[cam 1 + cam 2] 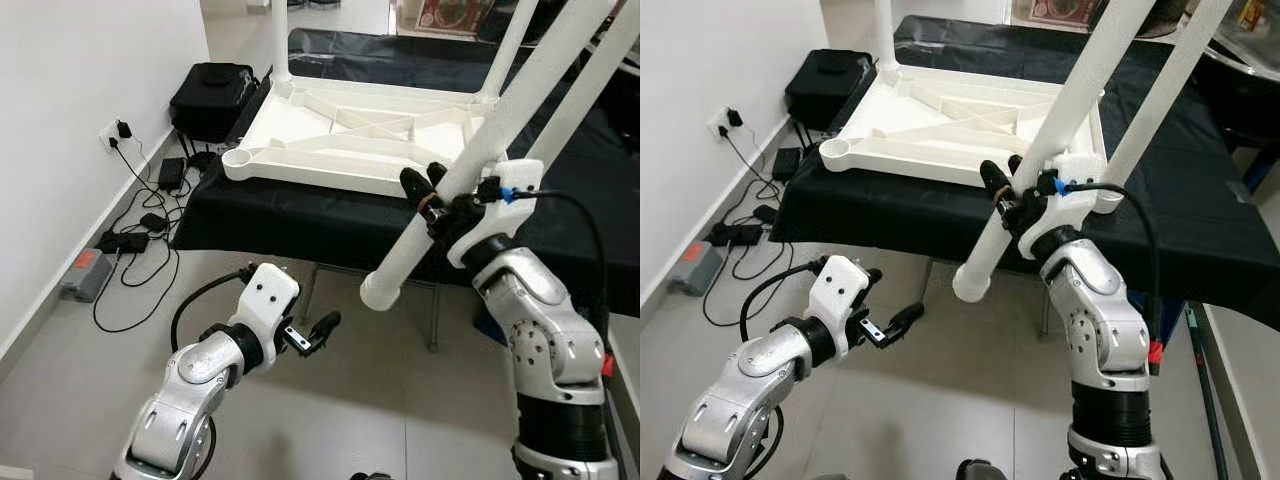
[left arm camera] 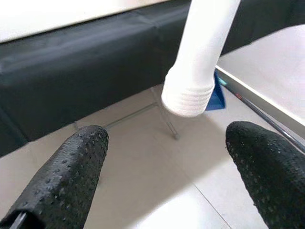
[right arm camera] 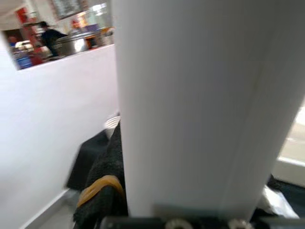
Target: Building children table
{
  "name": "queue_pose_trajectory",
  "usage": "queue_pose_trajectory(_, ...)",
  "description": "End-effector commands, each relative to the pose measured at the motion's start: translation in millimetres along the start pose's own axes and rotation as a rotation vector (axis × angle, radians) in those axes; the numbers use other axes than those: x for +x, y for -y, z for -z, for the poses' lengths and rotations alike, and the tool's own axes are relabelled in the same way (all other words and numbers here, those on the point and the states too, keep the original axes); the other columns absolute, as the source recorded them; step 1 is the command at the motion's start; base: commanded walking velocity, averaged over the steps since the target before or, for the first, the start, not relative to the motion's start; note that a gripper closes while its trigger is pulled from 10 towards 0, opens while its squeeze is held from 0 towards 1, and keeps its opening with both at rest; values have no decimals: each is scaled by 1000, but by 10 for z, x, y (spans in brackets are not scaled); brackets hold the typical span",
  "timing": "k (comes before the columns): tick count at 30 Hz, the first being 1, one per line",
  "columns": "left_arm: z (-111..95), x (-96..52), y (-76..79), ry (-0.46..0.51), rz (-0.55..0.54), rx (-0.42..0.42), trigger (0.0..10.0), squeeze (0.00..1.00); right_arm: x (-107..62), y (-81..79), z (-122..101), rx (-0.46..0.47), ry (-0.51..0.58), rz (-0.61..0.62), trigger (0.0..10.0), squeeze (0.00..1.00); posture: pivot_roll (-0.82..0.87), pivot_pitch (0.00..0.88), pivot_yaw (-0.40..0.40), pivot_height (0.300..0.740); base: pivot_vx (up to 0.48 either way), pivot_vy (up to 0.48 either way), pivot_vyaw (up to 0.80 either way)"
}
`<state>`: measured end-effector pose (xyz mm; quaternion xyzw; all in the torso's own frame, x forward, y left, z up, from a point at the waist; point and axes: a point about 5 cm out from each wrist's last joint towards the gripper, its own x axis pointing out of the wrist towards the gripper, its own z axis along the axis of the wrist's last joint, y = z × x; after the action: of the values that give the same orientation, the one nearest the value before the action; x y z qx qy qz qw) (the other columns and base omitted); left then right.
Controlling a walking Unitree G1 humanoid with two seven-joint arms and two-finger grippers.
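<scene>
Clamping table leg (image 1: 470, 170), right gripper (image 1: 428, 190) raised | left gripper (image 1: 318, 333) low, apparently spread

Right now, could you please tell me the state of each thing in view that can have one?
Table top: upside down on the black-covered table, near-left corner socket empty.
Loose table leg: gripped mid-length, tilted, threaded end hanging over the floor.
Right gripper: shut on the loose table leg.
Left gripper: open, holding nothing, low in front of the black-covered table.
Fitted legs: standing up from the table top.
</scene>
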<state>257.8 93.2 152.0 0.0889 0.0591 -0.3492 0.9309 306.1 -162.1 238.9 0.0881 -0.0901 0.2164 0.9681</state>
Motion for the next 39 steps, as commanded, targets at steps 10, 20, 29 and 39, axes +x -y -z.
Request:
queue_pose_trajectory(10, -24, 176, -75, -26, 56, 66, 10000, 0, 78, -118, 6, 31, -47, -119, 10000, 0, 97, 156, -36, 740, 0, 0, 0)
queue_pose_trajectory(20, -181, 496, -16, 52, 103, 72, 10000, 0, 92, -345, 30, 95, -58, -214, 10000, 0, 95, 170, -30, 740, 0, 0, 0)
queue_pose_trajectory(29, -235, 620, 83, 69, 158, 80, 10000, 0, 110, -471, -53, 98, -42, -264, 10000, 0, 89, 175, -28, 740, 0, 0, 0)
queue_pose_trajectory(39, -59, 603, 226, 39, 226, 76, 10000, 0, 170, -527, -233, 108, 3, -291, 10000, 0, 88, 177, -25, 740, 0, 0, 0)
